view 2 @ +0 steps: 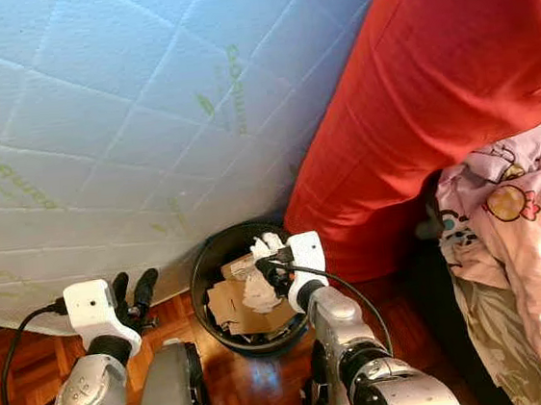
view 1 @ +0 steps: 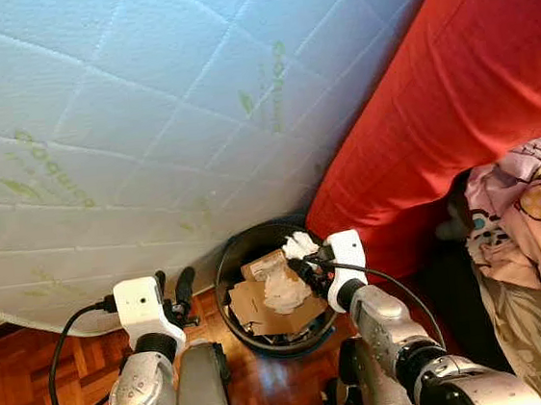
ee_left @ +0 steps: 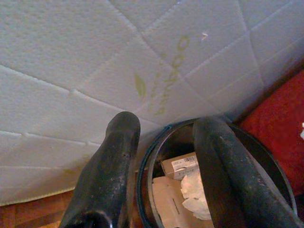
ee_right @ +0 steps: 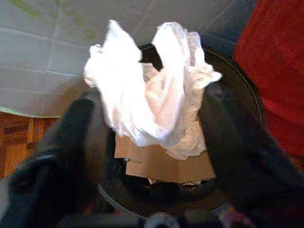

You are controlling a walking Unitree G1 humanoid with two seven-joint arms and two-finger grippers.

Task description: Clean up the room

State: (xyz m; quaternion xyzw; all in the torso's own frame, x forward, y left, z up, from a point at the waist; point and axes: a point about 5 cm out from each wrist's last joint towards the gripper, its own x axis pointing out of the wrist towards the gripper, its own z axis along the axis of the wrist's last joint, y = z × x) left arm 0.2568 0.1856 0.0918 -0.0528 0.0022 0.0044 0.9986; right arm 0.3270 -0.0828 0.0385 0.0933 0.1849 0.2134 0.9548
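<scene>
A black round trash bin [view 1: 245, 236] stands on the wood floor against a leaning white mattress [view 1: 126, 121]. It holds brown cardboard [view 1: 253, 308] and a white tissue wad [view 1: 285, 290]. My right gripper [view 1: 304, 262] hovers over the bin's far right rim, shut on a crumpled white tissue [ee_right: 152, 90], which bulges out above the black fingers [ee_right: 80, 128]. My left gripper [view 1: 173, 288] is held just left of the bin, open with nothing between its fingers [ee_left: 118, 152]; past them lie the bin's rim [ee_left: 142, 190] and the paper inside.
A red bed cover [view 1: 453, 96] slopes down at the right, close behind the bin. Pink printed bedding [view 1: 535, 233] hangs at the far right. Parquet floor [view 1: 18, 374] shows at the lower left, with a black cable [view 1: 59, 350] running from my left wrist.
</scene>
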